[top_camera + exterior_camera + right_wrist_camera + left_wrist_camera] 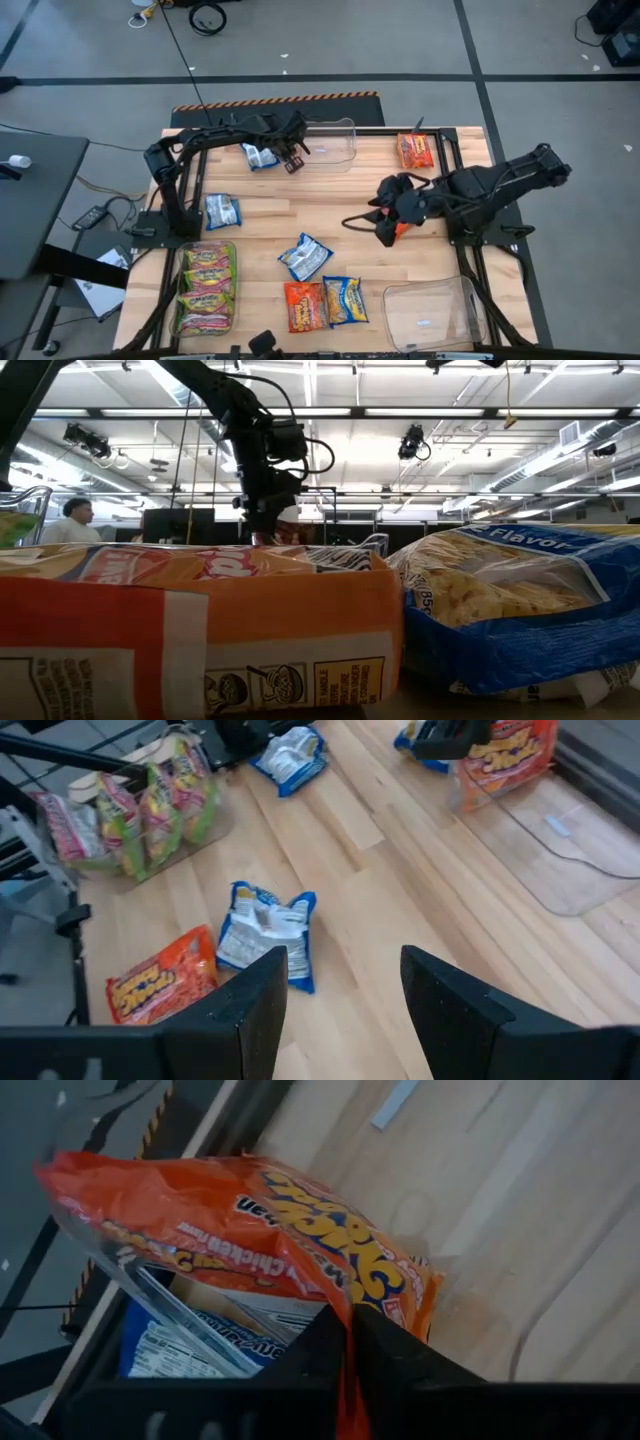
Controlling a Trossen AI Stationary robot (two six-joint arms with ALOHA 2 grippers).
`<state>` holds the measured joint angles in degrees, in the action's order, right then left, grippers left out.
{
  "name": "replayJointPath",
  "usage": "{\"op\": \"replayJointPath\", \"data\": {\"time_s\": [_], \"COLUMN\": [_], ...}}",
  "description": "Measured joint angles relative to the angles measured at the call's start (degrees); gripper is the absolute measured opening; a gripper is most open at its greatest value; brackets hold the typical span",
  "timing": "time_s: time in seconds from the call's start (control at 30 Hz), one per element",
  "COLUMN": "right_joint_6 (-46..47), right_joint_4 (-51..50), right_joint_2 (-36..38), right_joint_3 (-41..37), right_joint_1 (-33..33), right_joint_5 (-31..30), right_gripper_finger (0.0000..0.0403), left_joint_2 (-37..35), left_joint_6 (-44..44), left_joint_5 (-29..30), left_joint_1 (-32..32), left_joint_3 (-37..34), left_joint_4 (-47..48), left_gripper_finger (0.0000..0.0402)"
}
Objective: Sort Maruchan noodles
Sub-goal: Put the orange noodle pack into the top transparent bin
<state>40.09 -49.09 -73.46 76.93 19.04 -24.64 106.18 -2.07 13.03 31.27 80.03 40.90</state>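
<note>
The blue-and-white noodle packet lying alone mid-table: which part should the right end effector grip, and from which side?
The blue-and-white packet lies flat but crumpled on the table, clear of the red-orange packet. The right end effector is part open, high up and off to the right of it. Probably best to come straight down and pinch across a raised, puckered edge; a side approach would likely just slide it.

Left gripper [293,160] at the table's far edge beside a clear bin [335,140], packet [260,1230] between its fingers, right gripper [385,222] mid-table, filled bin [207,287] front left, empty bin [432,310] front right
</note>
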Motion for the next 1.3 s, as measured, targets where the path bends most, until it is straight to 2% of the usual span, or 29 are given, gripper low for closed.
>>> {"op": "replayJointPath", "data": {"time_s": [0.17, 0.3, 0.43, 0.53, 0.63, 0.8, 0.97, 1.1, 1.2, 1.3], "right_joint_6": [-2.89, -6.42, -8.79, -9.99, -11.42, -8.03, -6.18, -2.74, -0.82, 0.25], "right_joint_4": [0.24, 0.14, -0.61, -0.88, -0.51, -0.19, 0.65, 2.26, 4.69, 6.27], "right_joint_2": [1.32, 2.71, 3.99, 4.25, 3.74, 1.53, -1.76, -5.08, -7.74, -10.21], "right_joint_3": [0.0, 0.0, 0.0, 0.02, 0.04, 0.04, 0.04, 0.04, 0.0, 0.02], "right_joint_1": [-1.93, -2.09, -1.75, -0.66, 0.12, 3.96, 10.88, 15.82, 18.55, 20.55], "right_joint_5": [2.65, 2.83, 2.82, 0.63, 0.32, 1.27, 0.84, -0.82, -1.3, -1.27], "right_gripper_finger": [0.0201, 0.0201, 0.0201, 0.0201, 0.0201, 0.0199, 0.0193, 0.0193, 0.0193, 0.0193], "left_joint_2": [-0.88, -4.58, -11.39, -16.92, -20.26, -20.67, -19.0, -15.95, -11.85, -6.56], "left_joint_6": [1.69, 4.44, 11.0, 18.21, 26.71, 47.81, 71.39, 90.54, 98.79, 102.61], "left_joint_5": [-2.72, -3.73, -11.18, -14.85, -16.06, -11.23, -8.35, -3.25, -1.72, -1.59], "left_joint_1": [0.02, -0.42, -3.66, -10.66, -20.36, -38.59, -55.13, -65.65, -70.5, -72.95], "left_joint_3": [0.0, 2.67, 4.96, 5.01, 5.03, 4.16, -2.23, -6.09, -6.54, -4.71], "left_joint_4": [1.33, 7.45, 15.88, 17.74, 17.62, 15.0, 5.62, -0.51, -6.23, -11.86], "left_gripper_finger": [0.0107, 0.0163, 0.019, 0.0192, 0.0188, 0.0191, 0.0225, 0.0257, 0.0266, 0.0262]}}
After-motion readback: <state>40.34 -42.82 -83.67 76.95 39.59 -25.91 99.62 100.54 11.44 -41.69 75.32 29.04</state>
